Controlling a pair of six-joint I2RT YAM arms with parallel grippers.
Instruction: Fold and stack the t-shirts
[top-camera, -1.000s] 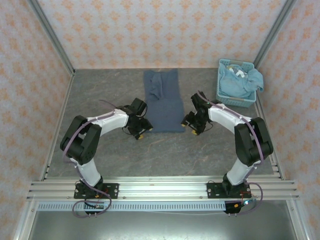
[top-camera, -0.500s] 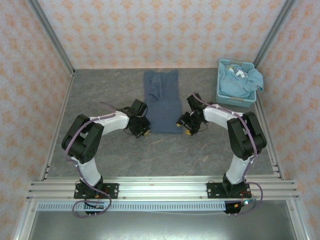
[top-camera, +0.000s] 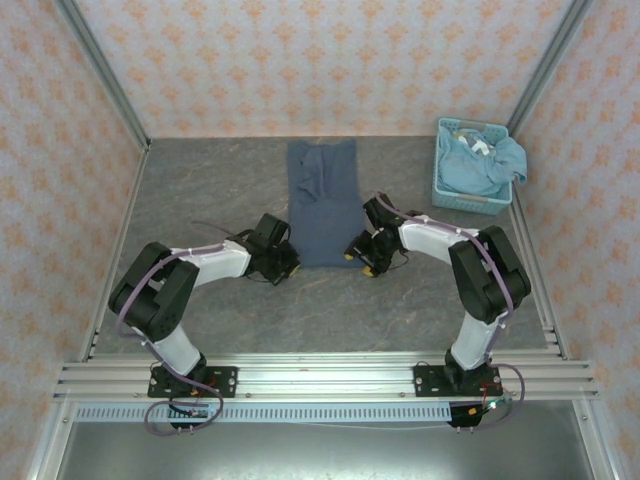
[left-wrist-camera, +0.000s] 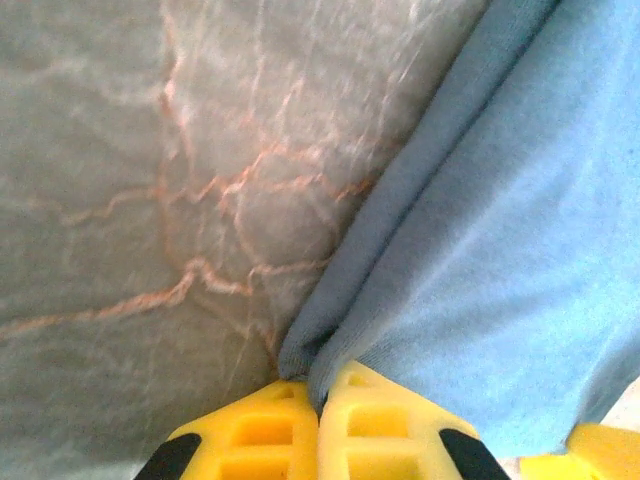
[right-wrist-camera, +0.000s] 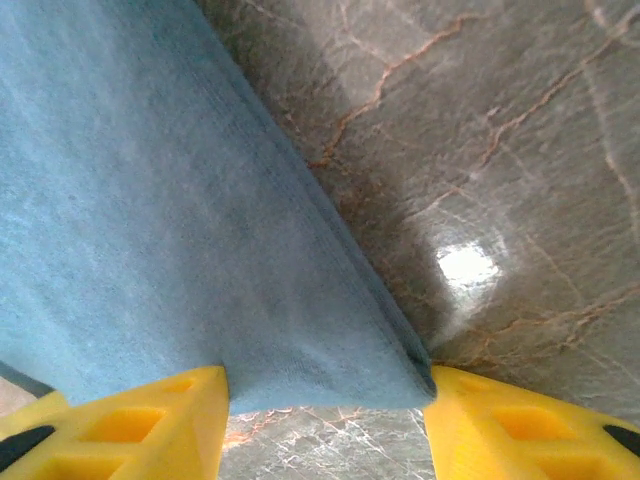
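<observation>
A dark slate-blue t-shirt (top-camera: 323, 200) lies folded into a long strip at the table's middle. My left gripper (top-camera: 290, 262) sits at its near left corner. In the left wrist view the yellow jaws (left-wrist-camera: 322, 400) are pressed together, pinching the hem of the shirt (left-wrist-camera: 500, 250). My right gripper (top-camera: 357, 255) is at the near right corner. In the right wrist view its fingers (right-wrist-camera: 327, 395) stand wide apart, with the shirt's corner (right-wrist-camera: 150, 220) lying between them, ungripped. Lighter blue t-shirts (top-camera: 482, 163) are heaped in the basket.
A light blue plastic basket (top-camera: 470, 203) stands at the back right against the wall. Grey marble-patterned tabletop (top-camera: 200, 190) stretches left of the shirt, and more lies in front (top-camera: 330, 310). Metal frame posts and patterned walls close in the sides and back.
My left gripper has shut on the shirt's near left corner. My right gripper has slid left and forward until the near right corner lies between its fingers.
</observation>
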